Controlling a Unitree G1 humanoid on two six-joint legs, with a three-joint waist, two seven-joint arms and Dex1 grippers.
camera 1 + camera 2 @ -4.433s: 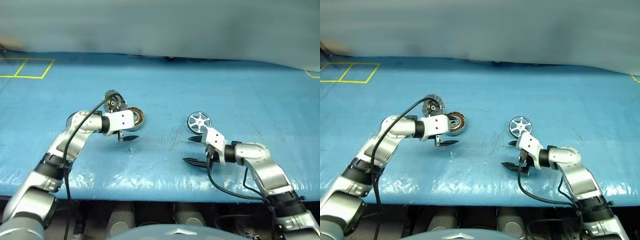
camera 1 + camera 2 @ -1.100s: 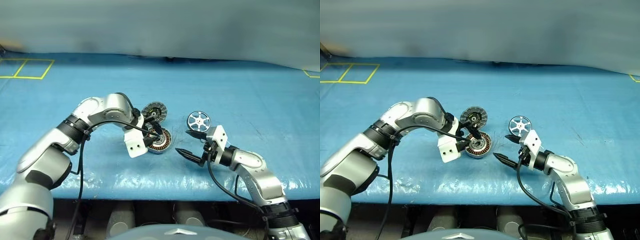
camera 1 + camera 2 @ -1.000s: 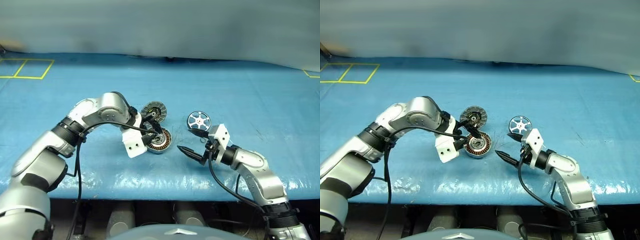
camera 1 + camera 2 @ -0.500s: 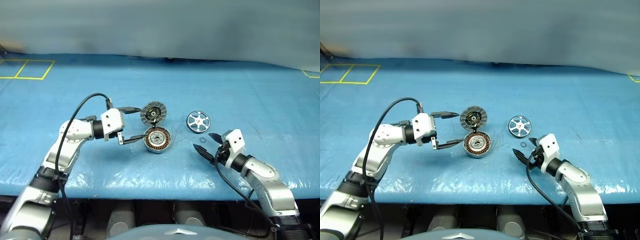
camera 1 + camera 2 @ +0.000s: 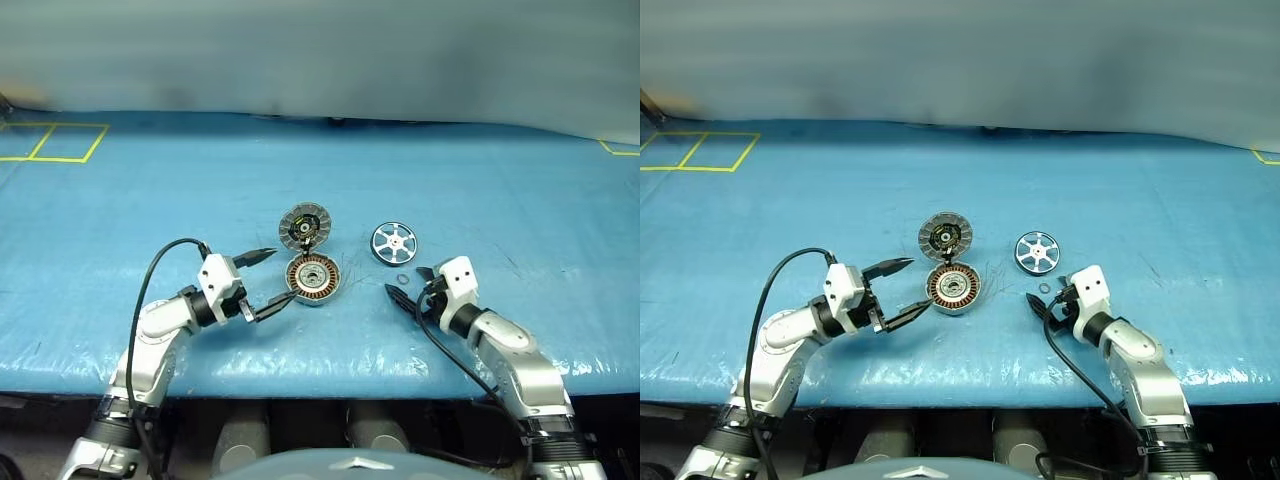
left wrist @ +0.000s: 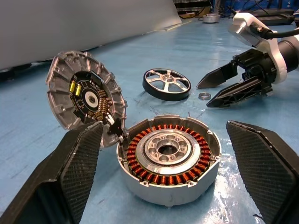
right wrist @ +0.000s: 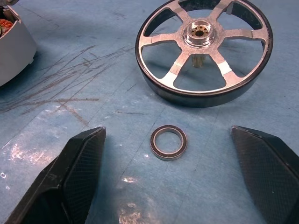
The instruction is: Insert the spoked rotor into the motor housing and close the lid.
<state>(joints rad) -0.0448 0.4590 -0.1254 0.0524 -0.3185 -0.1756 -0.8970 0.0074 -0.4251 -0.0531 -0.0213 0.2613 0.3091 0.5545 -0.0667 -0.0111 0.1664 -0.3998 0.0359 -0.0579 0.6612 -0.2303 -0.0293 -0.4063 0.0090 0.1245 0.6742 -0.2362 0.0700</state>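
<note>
You are looking down on a wide bench covered in blue plastic sheeting [image 5: 480, 190], with yellow tape squares marking its far left corner [image 5: 50, 140].

The motor housing, a shallow round grey casing with a ring of copper-brown windings and a silver centre [image 5: 313, 277], is sitting flat near the middle of the bench. Its lid, a round grey disc with a ribbed rim and a dark inner face [image 5: 304, 226], is standing open, tilted up from the far side of the housing and joined to it at the edge.

Well apart to the right of the housing, the spoked rotor, a flat shiny silver wheel with six spokes and a small hub [image 5: 395, 242], is lying flat on the sheeting, not yet inside the housing. Just in front of it a small silver metal ring [image 7: 168, 142] is lying loose, near the rotor but not touching it.

Your left gripper [image 5: 268, 280] is hovering just left of the housing, pointing at it, with its jaws standing wide apart and empty. Your right gripper [image 5: 408, 286] is hanging just in front of the small ring and the rotor, its jaws also apart and holding nothing; in the right wrist view the ring is lying between its two black fingers [image 7: 70, 182].
</note>
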